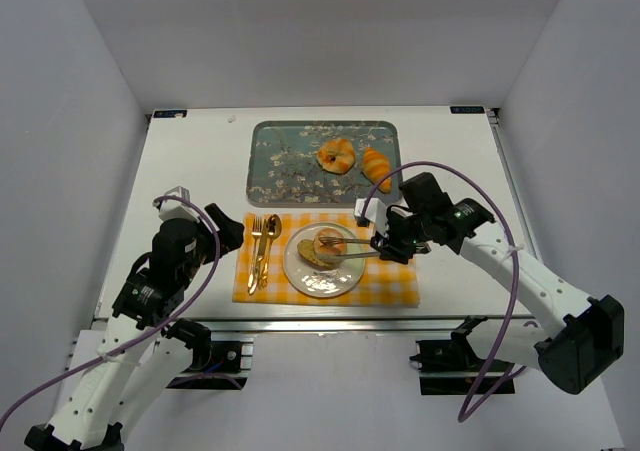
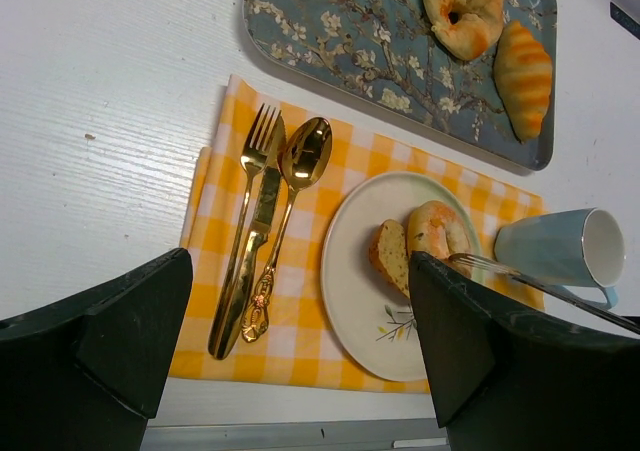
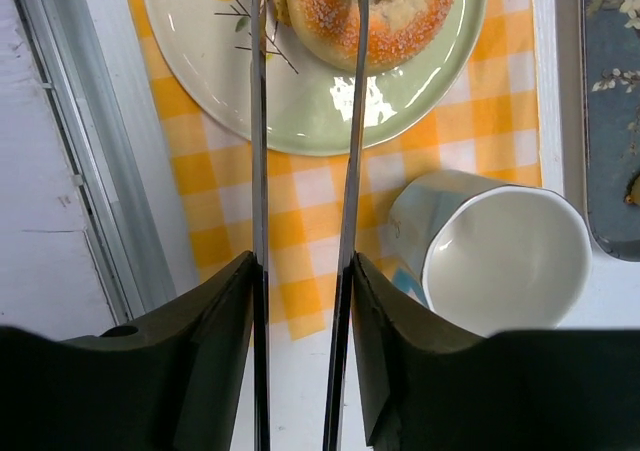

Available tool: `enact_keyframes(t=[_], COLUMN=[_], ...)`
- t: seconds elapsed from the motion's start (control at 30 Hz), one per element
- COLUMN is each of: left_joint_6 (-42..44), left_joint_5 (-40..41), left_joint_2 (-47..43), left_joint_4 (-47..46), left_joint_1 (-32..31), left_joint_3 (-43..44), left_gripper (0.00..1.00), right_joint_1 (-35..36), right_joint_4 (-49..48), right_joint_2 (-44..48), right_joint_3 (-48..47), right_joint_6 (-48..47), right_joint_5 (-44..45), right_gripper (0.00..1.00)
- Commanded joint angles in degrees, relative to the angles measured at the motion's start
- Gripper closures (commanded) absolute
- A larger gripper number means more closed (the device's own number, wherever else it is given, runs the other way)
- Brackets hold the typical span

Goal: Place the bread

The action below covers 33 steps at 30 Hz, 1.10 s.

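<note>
Now the right end effector (image 3: 305, 271) pinches the tongs (image 3: 258, 171), and the bread ring (image 3: 375, 11) lies straight ahead at their tips, resting on the plate (image 3: 300, 111) at the centre of the top view. The left end effector (image 2: 300, 261) hangs spread and empty, farther off. The cup (image 3: 500, 261) crowds the checked cloth (image 3: 300, 201) beside the plate.
</note>
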<state>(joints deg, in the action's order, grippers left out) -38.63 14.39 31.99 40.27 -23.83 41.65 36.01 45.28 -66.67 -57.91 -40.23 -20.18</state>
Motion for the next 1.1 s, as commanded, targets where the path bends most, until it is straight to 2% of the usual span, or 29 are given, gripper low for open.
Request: enact_keyframes(t=[0.0, 0.23, 0.4, 0.43, 0.5, 0.53, 0.57, 0.6, 0.63, 0.67, 0.77, 0.93, 1.0, 1.07], left_joint_6=[0.0, 0.8, 0.7, 0.7, 0.6, 0.6, 0.6, 0.7, 0.7, 0.7, 0.8, 0.9, 1.2, 1.2], left_joint_5=[-0.1, -0.6, -0.7, -0.7, -0.5, -0.6, -0.6, -0.7, -0.8, -0.8, -1.5, -3.1, -3.6, -4.0], left_joint_2=[-0.1, 1.7, 1.7, 1.4, 1.2, 0.9, 0.9, 0.9, 0.9, 1.0, 1.6, 2.6, 3.5, 4.0], left_joint_4=[-0.5, -1.6, -1.8, -1.7, -1.4, -1.3, -1.4, -1.6, -1.7, -1.9, -3.2, -6.3, -6.9, -7.4], left_joint_1=[0.1, 0.1, 0.1, 0.1, 0.1, 0.1, 0.1, 0.1, 0.1, 0.1, 0.1, 0.1, 0.1, 0.1], left_joint_3=[0.5, 1.6, 1.9, 1.9, 1.9, 1.9, 1.9, 1.9, 1.9, 1.8, 1.3, 0.1, 0.0, 0.1], left_gripper=[0.02, 0.02, 0.02, 0.02, 0.02, 0.02, 0.02, 0.02, 0.02, 0.02, 0.02, 0.02, 0.02, 0.02], right_joint_1=[-0.1, -0.2, -3.3, -4.8, -12.3, -15.8, -23.1, -26.9, -31.0, -38.3, -46.8, -48.4, -48.4, -48.4], right_joint_4=[1.0, 1.4, -3.2, -4.9, -9.6, -10.6, -12.1, -13.0, -14.1, -15.4, -23.0, -37.4, -39.0, -39.0], right_joint_2=[2.0, 3.8, 3.7, 3.4, 0.9, -0.2, -1.5, -3.8, -4.7, -5.6, -7.8, -11.3, -14.3, -16.1], right_joint_3=[-2.6, -7.6, -10.7, -11.0, -12.3, -12.8, -13.5, -14.2, -14.2, -13.7, -8.4, 5.7, 7.3, 8.2], right_joint_6=[0.6, 2.3, 8.0, 10.1, 18.0, 20.6, 24.8, 26.8, 28.6, 31.7, 33.5, 31.1, 31.4, 32.2], right_joint_5=[-3.3, -5.6, -4.4, -3.6, -2.0, -1.7, -2.1, -3.9, -4.7, -4.9, 0.2, 7.4, 8.1, 8.6], right_gripper=[0.53, 0.52, 0.58, 0.66, 0.8, 0.93, 0.97, 1.0, 1.0, 1.0, 1.0, 0.99, 0.93, 0.79])
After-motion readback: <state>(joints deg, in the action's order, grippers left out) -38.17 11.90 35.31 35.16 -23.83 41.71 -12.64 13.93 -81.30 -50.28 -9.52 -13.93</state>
